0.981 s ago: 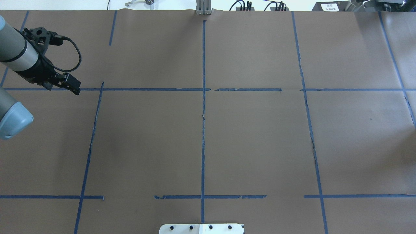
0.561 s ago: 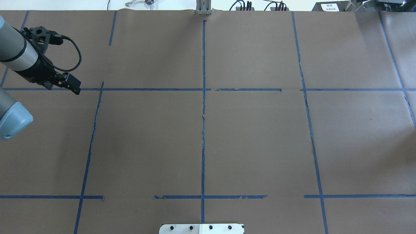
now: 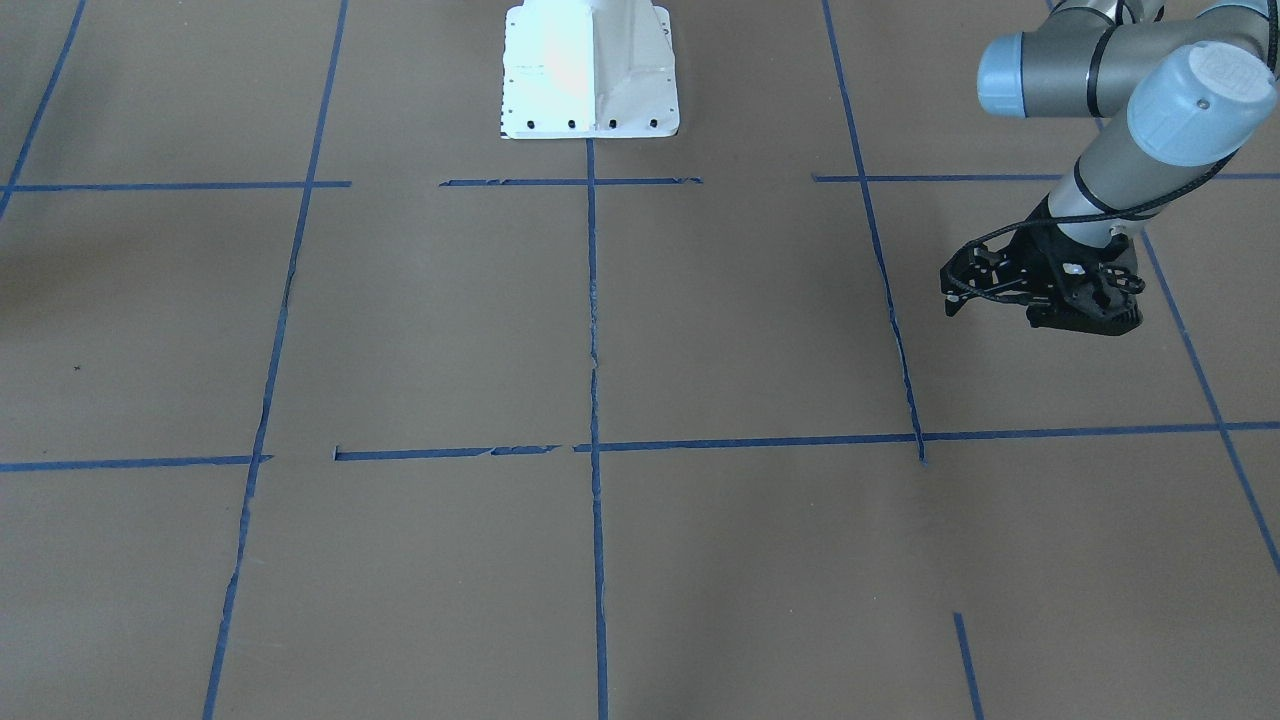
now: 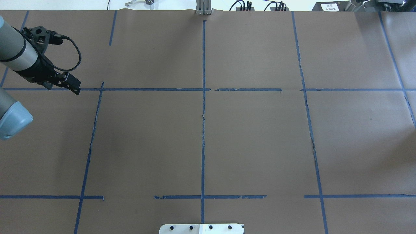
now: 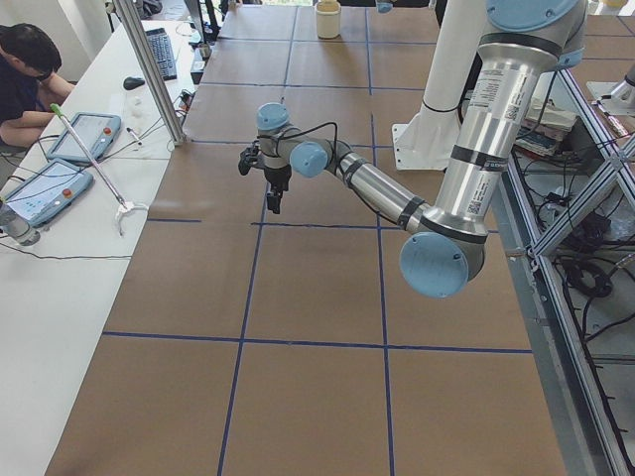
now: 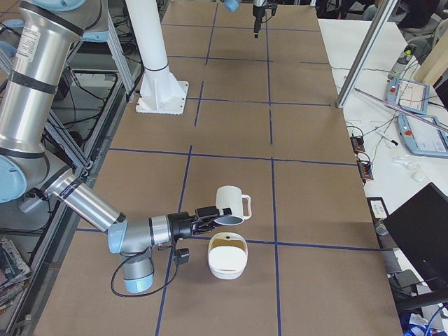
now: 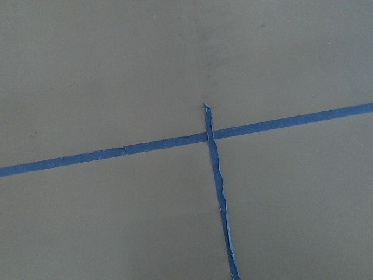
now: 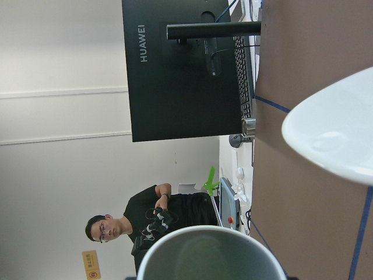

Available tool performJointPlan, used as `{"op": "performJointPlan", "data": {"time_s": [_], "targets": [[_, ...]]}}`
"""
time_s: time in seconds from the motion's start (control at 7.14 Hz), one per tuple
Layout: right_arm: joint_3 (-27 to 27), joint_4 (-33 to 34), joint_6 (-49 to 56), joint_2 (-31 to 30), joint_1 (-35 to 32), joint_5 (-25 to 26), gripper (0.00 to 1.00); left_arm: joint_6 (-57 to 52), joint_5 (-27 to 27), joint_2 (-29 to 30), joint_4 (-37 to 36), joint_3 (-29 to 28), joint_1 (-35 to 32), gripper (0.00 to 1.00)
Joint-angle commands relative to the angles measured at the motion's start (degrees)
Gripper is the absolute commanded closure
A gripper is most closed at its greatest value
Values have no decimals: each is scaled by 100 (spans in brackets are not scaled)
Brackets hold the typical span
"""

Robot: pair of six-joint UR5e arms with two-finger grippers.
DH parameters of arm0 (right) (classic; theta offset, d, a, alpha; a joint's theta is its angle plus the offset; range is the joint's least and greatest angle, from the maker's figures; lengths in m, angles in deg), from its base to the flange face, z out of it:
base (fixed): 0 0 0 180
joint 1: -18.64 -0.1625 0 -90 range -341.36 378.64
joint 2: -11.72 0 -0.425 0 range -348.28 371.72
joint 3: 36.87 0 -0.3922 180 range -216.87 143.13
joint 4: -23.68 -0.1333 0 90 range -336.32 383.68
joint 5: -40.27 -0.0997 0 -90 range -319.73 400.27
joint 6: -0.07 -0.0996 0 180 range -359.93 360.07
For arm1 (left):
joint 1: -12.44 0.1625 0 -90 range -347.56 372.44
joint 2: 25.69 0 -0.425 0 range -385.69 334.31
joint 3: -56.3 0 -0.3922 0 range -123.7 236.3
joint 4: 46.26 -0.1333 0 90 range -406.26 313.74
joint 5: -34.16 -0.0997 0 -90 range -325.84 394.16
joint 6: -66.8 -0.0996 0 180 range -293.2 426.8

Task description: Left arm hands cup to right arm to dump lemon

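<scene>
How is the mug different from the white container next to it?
The cup is smaller, with a loop handle; the container is tall, bin-like and has no handle. The cup is raised and tipped at the right gripper; the container sits flat on the table. Both are cream-white outside.

Brown paper-covered counter fills whole frame, seen from above. Long blue tape strip runs edge to edge, low at left, rising slightly toward right. Second blue tape strip crosses it right of centre and runs to bottom edge, leaning slightly right. Its top end pokes just past long strip. Its edges ragged and torn; long strip's cleaner. Paper flat, mostly unmarked. No hand parts in frame.
</scene>
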Motion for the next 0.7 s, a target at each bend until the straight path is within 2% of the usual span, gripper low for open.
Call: {"op": "performJointPlan", "data": {"time_s": [0.0, 0.56], "targets": [[-48, -132, -846, 24, -50, 137, 96, 0, -4, 38, -13, -5, 4, 0], [-135, -361, -1928, 25, -120, 356, 96, 0, 5, 83, -83, 4, 4, 0]]}}
